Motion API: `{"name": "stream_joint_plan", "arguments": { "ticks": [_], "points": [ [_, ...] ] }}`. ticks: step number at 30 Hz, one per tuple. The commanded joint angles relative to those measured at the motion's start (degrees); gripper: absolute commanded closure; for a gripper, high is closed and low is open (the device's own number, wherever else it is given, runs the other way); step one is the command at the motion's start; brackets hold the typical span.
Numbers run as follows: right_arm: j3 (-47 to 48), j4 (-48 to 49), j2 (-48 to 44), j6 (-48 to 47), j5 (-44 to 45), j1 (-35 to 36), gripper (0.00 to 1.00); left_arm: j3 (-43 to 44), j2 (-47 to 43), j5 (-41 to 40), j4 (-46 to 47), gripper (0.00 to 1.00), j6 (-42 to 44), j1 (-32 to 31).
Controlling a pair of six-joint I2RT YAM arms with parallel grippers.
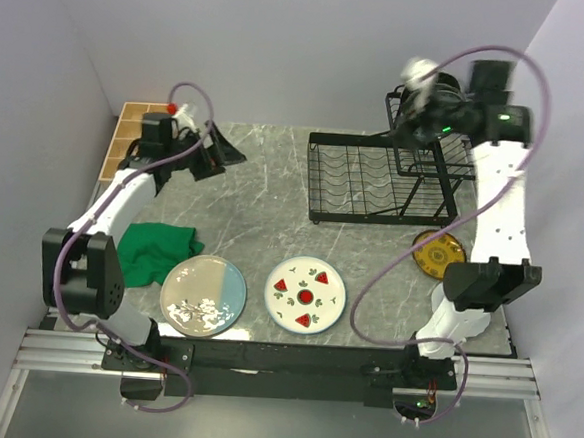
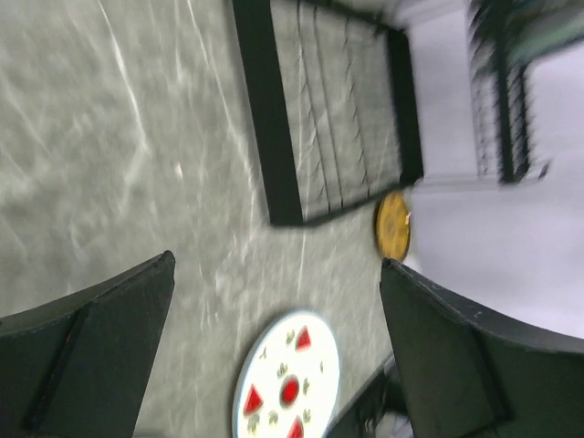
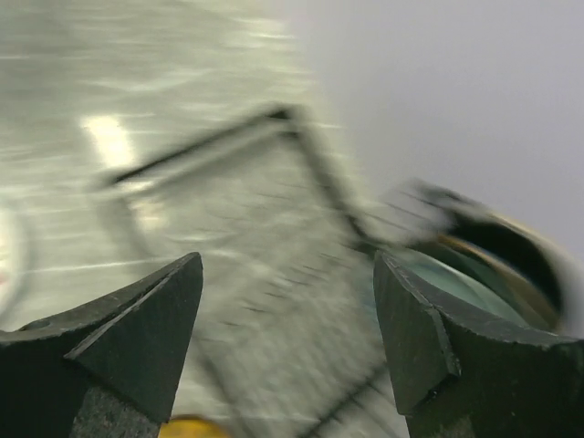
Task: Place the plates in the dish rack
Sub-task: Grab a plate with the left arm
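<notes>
Plates (image 1: 306, 295) lie along the near table (image 1: 273, 208), dish rack (image 1: 375, 180) far right; left fingers (image 2: 91, 356) and right fingers (image 3: 119, 338) both spread wide, empty.

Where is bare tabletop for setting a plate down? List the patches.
Widest: the marble between the left gripper and the dish rack, down to the cream-and-blue plate and watermelon plate. Smaller: between watermelon plate and yellow plate. Crowded: green cloth corner.
</notes>
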Motion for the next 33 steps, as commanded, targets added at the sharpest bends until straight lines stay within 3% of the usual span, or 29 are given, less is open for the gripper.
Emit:
{"name": "stream_joint_plan", "arguments": {
  "ticks": [1, 4, 11, 13, 20, 33],
  "points": [
    [-7.2, -22.5, -5.5, -8.8, -1.4, 15.6, 0.21, 7.9, 2.8, -0.5, -20.2, 0.01, 12.6, -6.9],
    [-17.8, -20.9, -9.6, -10.0, -0.9, 20.3, 0.3, 8.4, 2.4, -4.7, -27.0, 0.0, 16.3, -11.9],
    [-34.7, -10.0, -13.2, -3.5, -1.8, 26.4, 0.59, 0.9, -1.8, -11.0, -28.1, 0.01, 15.6, -20.6],
    [-36.1, -5.8, -12.9, 0.3, -2.1, 26.4, 0.6, 0.4, -1.4, -12.1, -27.4, 0.01, 14.7, -22.5],
    [-37.5, -2.1, -12.0, 3.8, -1.1, 26.2, 0.57, 0.5, 3.9, -15.3, -32.4, 0.22, 14.6, -29.9],
    [-40.8, -1.1, -14.1, 4.4, -1.5, 25.0, 0.53, 0.7, 14.7, -16.7, -33.9, 0.36, 17.0, -34.4]
  ]
}}
